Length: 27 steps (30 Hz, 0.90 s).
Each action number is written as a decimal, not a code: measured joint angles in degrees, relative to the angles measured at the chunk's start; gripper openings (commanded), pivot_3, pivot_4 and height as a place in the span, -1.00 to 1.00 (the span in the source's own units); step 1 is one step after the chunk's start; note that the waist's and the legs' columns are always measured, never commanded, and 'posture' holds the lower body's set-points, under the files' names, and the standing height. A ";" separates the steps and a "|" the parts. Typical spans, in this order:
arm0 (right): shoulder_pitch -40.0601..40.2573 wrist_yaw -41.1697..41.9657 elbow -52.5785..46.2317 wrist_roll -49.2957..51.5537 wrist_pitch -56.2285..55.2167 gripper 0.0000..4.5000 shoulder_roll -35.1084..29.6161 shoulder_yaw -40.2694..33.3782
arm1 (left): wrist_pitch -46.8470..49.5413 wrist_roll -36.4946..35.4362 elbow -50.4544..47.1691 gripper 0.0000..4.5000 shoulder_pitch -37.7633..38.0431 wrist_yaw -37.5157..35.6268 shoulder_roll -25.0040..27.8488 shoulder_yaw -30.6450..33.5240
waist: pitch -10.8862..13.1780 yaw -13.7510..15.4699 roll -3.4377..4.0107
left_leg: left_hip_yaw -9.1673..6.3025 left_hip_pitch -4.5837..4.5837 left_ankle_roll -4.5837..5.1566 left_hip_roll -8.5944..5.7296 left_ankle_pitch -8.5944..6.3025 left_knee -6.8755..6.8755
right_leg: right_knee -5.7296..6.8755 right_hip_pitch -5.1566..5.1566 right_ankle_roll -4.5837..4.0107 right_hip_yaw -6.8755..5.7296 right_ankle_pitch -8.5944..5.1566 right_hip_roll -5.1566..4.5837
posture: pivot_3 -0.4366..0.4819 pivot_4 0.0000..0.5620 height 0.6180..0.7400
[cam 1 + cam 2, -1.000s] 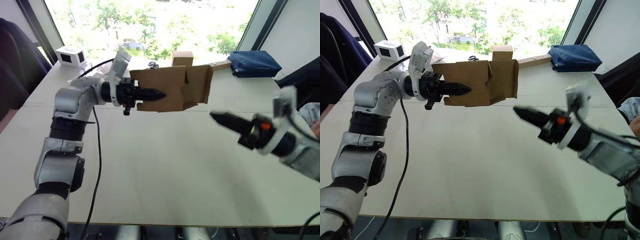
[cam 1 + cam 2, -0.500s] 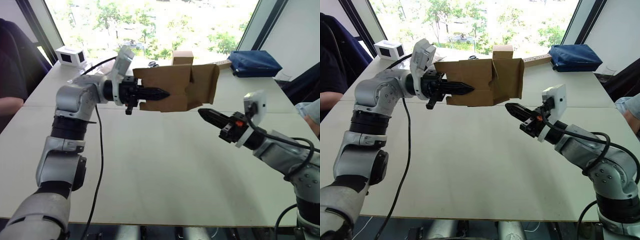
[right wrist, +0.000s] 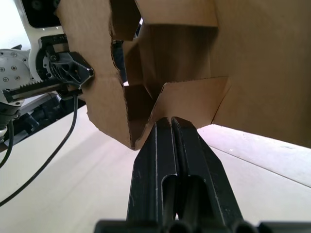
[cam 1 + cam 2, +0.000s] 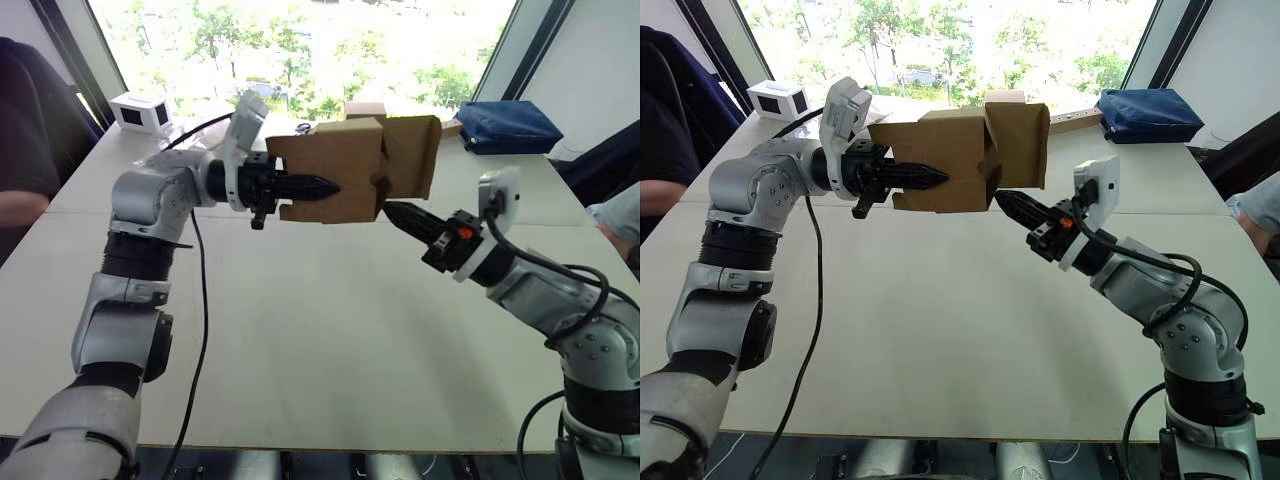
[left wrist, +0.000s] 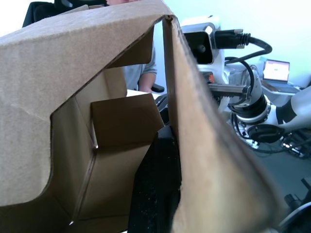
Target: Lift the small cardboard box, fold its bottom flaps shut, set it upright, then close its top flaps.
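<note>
Across the scene, a wide pale table (image 4: 330,350) is stretching from the near edge to the far window. On its far right a dark blue bag (image 4: 508,125) is lying, on its far left a small white device (image 4: 140,111) is sitting, and a second brown box (image 4: 365,108) is standing at the far edge behind the carton. A black cable (image 4: 197,330) is trailing over the left side of the table.

Above the middle of the table, well off its surface, the small cardboard box (image 4: 345,170) is hanging in the air with its open end facing right and its flaps (image 4: 412,155) standing open there. The left gripper (image 4: 305,187) is reaching in from the left, its black fingers pinching one wall of the carton: the left wrist view is showing one finger (image 5: 155,189) lying inside against the cardboard.

From the right, the right gripper (image 4: 398,212) is pointing toward the carton's open end, its fingers pressed together with nothing between them. In the right wrist view its tips (image 3: 171,127) are sitting right at the lower edge of a small inner flap (image 3: 192,99); whether they are touching it is unclear.
</note>
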 measured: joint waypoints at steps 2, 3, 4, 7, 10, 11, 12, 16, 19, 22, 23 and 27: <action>0.00 0.00 -0.02 0.65 0.20 -0.99 0.65 0.00 | 0.04 0.00 -0.01 -1.00 0.01 0.17 -0.05 0.00 | 0.00 0.02 0.00 | 0.00 0.00 0.00 0.00 0.00 0.00 | 0.00 0.00 0.00 0.00 0.00 0.00 | -0.05 -0.47 1.00; 0.00 0.00 -0.02 0.84 0.25 -0.99 0.78 0.00 | 0.05 0.01 -0.01 -1.00 0.02 0.26 -0.16 -0.01 | 0.00 0.02 0.00 | 0.00 0.00 0.00 0.00 0.00 0.00 | 0.00 0.00 0.00 0.00 0.00 0.00 | -0.05 -0.47 1.00; -0.07 0.01 -0.02 0.88 0.27 -0.99 0.86 0.04 | 0.09 0.00 -0.01 -1.00 0.02 0.34 -0.33 -0.01 | 0.00 0.02 0.00 | 0.01 0.00 0.00 0.00 0.00 0.00 | 0.00 0.00 0.00 0.00 0.00 -0.01 | -0.05 -0.47 1.00; -1.04 0.33 0.02 0.76 0.29 -0.99 1.78 0.45 | 0.70 -0.09 -0.10 -1.00 0.02 0.54 -0.48 -0.02 | 0.00 -0.01 0.00 | 0.01 0.00 0.00 -0.01 0.00 0.00 | 0.00 0.00 0.01 0.00 0.00 -0.01 | -0.05 -0.47 1.00; -1.43 0.93 0.49 0.36 0.30 -0.99 1.99 1.23 | 1.11 -0.34 -0.75 -1.00 0.06 0.55 -0.53 -0.01 | 0.00 -0.03 0.00 | 0.00 0.00 0.00 0.00 0.00 0.00 | 0.01 0.00 0.01 0.00 0.00 0.00 | -0.05 -0.47 1.00; -1.66 1.12 0.85 0.03 0.30 -0.99 2.13 1.40 | 1.14 -0.34 -1.08 -1.00 0.06 0.59 -0.54 -0.01 | 0.00 -0.03 0.00 | 0.01 0.00 0.00 0.00 0.00 0.00 | 0.01 0.00 0.01 0.00 0.00 0.00 | -0.05 -0.47 1.00; -1.84 1.33 1.05 -0.04 0.30 -0.99 2.20 1.48 | 1.16 -0.34 -1.18 -1.00 0.06 0.60 -0.53 0.00 | 0.00 -0.03 0.00 | 0.01 0.00 0.00 0.00 0.00 0.00 | 0.01 0.00 0.01 0.00 0.00 0.00 | -0.05 -0.47 1.00; -2.61 2.22 1.75 -0.52 0.30 -0.99 2.36 2.02 | 1.25 -0.35 -1.21 -1.00 0.11 0.73 -0.52 0.03 | 0.00 -0.03 0.00 | 0.01 0.00 0.00 0.00 0.00 0.00 | 0.01 0.00 0.01 0.00 0.00 0.00 | -0.05 -0.47 1.00; -2.66 2.65 1.91 -0.63 0.36 -0.99 2.36 2.12 | 1.34 -0.42 -1.35 -1.00 0.44 0.92 -0.50 0.11 | 0.00 0.00 0.00 | 0.01 0.00 0.00 0.00 0.00 0.00 | 0.01 0.00 0.01 0.00 0.00 0.00 | -0.05 -0.47 1.00; -2.75 2.85 1.92 -0.85 0.36 -0.99 2.36 2.14 | 1.39 -0.42 -1.44 -1.00 0.46 1.24 -0.50 0.18 | 0.00 -0.01 0.00 | 0.01 0.00 0.00 -0.01 0.00 0.00 | 0.01 0.00 0.01 0.00 0.01 -0.01 | -0.05 -0.47 1.00; -2.77 2.91 1.92 -0.94 0.36 -0.99 2.36 2.14 | 1.40 -0.42 -1.53 -1.00 0.46 1.35 -0.50 0.20 | 0.00 -0.01 0.00 | 0.01 0.00 0.00 -0.01 0.00 0.00 | 0.01 0.00 0.01 0.00 0.01 -0.01 | -0.05 -0.47 1.00; -1.65 3.16 1.33 2.48 1.66 -0.99 0.00 -0.74 | 1.21 -0.44 -1.57 -1.00 0.45 1.76 -0.77 0.19 | 0.00 0.21 0.01 | 0.00 -0.01 0.00 -0.02 0.00 0.00 | 0.01 0.00 0.01 -0.01 0.01 -0.03 | -0.05 -0.47 1.00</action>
